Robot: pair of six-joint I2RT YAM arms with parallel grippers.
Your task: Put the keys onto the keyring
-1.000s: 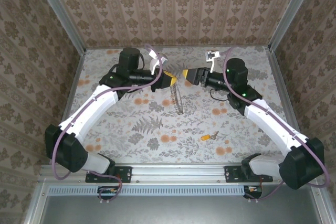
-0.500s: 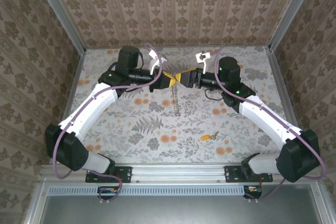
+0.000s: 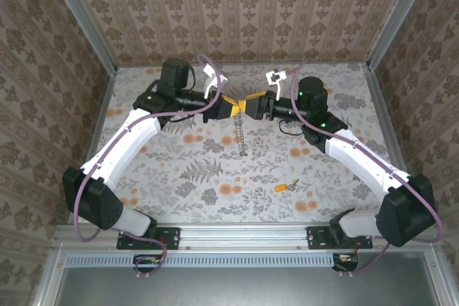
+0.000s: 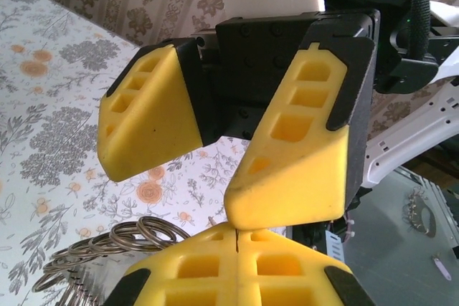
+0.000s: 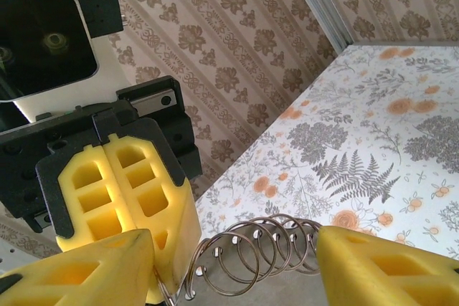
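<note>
The keyring (image 3: 241,137) is a silvery coiled wire hanging from my left gripper (image 3: 237,108) above the middle of the table, its lower end near the cloth. That gripper (image 4: 237,238) is shut on the top loop, and the other loops hang down below it. My right gripper (image 3: 253,106) faces it tip to tip, open. Its yellow fingers (image 4: 294,155) straddle the left gripper's tip. In the right wrist view the loops (image 5: 269,252) coil between my right gripper's (image 5: 233,249) open fingers. The key (image 3: 285,187), with an orange-yellow head, lies on the cloth near the front right.
A floral cloth (image 3: 179,177) covers the table, with patterned walls on three sides. A metal rail (image 3: 237,234) runs along the near edge by the arm bases. Purple cables (image 3: 204,69) loop over both arms.
My right gripper has moved left until its open fingers reach the left gripper's tip. The left arm shifted slightly, still holding the keyring. The key has not moved.
</note>
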